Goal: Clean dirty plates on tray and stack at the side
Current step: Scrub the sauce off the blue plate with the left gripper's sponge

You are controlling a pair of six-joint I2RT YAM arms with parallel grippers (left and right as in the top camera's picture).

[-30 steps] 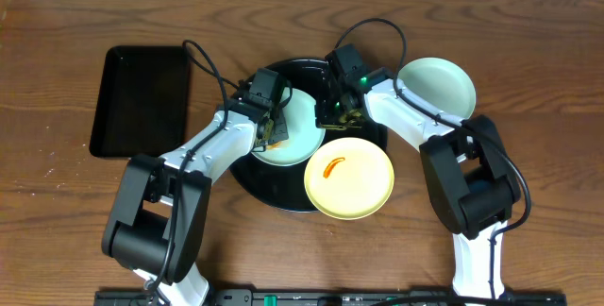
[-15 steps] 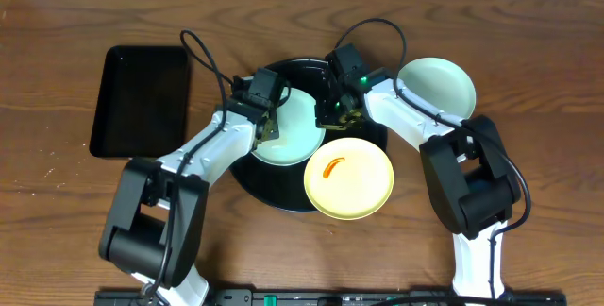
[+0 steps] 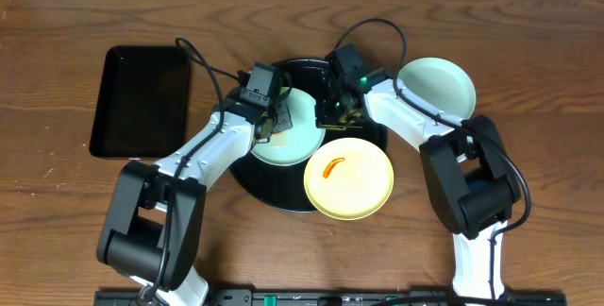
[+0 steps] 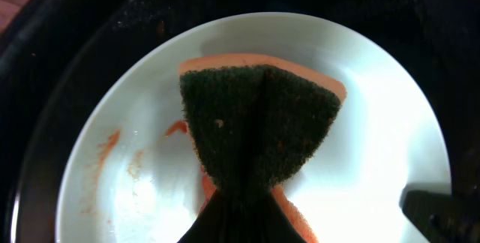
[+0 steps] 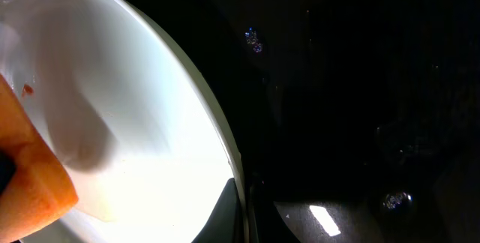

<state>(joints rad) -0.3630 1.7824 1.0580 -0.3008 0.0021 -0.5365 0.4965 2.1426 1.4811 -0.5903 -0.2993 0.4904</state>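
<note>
Two pairs at work, both closed. Pinched hard in the left fingers (image 4: 232,228): a sponge (image 4: 259,123), orange foam w/ dark green scour pad, squeezed to a waist, pad side showing, held just above the mint plate (image 4: 390,145). Pressed together too, the right fingers (image 3: 337,108), parked at that plate's R rim; can't tell whether rim is nipped btwn them or just braced. Mid-wipe by the look: orange sauce streaks (image 4: 112,144) on the bare part beside the sponge. Plate inside the round black tray (image 3: 269,188). Overhanging tray's front-R rim: yellow plate (image 3: 363,188), smear (image 3: 334,166) unwiped. Off the tray, on bench (image 3: 547,202) at R: second mint plate (image 3: 435,85), looks clean. Far L: rectangular black tray (image 3: 142,98). Handling, as judged: plates stiff, light, glossy, so prone to skate on slick tray under sponge push. Best taken by the thin rim, braced sideways while scrubbing. Sponge soft, easy to grip.
</note>
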